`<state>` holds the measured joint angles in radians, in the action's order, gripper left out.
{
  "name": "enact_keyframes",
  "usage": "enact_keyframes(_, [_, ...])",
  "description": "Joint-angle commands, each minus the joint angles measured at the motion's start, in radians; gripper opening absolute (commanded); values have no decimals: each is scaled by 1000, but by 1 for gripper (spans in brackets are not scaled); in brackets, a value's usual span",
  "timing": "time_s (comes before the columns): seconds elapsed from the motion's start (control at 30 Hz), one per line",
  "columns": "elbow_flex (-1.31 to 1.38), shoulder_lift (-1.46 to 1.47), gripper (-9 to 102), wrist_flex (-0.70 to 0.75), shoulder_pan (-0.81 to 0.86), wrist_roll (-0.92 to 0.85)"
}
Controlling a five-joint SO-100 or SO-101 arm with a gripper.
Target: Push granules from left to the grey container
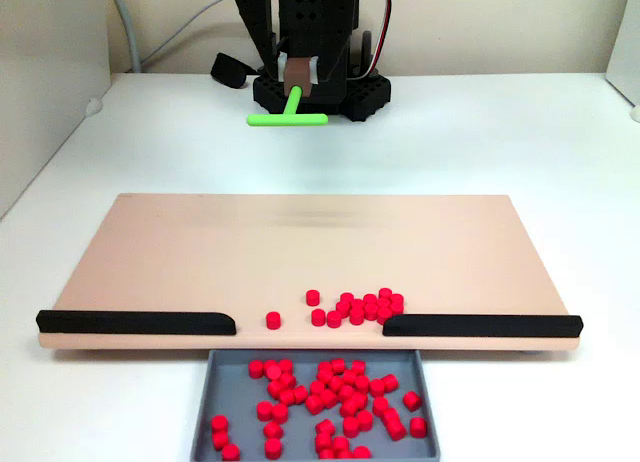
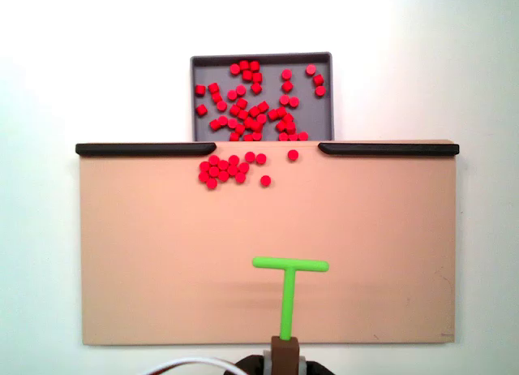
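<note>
A cluster of red granules [image 1: 365, 307] [image 2: 223, 170] lies on the beige board [image 1: 200, 252] [image 2: 146, 253] beside the gap between the two black strips, with one or two strays [image 1: 273, 320] [image 2: 293, 155] close by. Many more granules [image 1: 335, 397] [image 2: 247, 107] fill the grey container [image 1: 232, 387] [image 2: 261, 56] just past that gap. My gripper [image 1: 298, 79] [image 2: 285, 352] is shut on the stem of the green T-shaped pusher [image 1: 288, 118] [image 2: 289, 265]. The pusher is held up over the arm's end of the board, far from the granules.
Black strips [image 1: 135, 323] [image 1: 480, 325] [image 2: 146, 148] [image 2: 389, 148] edge the board on either side of the gap. The arm's black base [image 1: 320, 92] stands behind the board, with a black object [image 1: 230, 70] beside it. White table surrounds the board.
</note>
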<state>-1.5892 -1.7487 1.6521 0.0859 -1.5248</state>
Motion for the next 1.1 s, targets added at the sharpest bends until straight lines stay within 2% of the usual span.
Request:
enact_keyframes(0.0, [18, -3, 0, -5, -2, 3])
enact_keyframes(1.07, [18, -2, 0, -5, -2, 18])
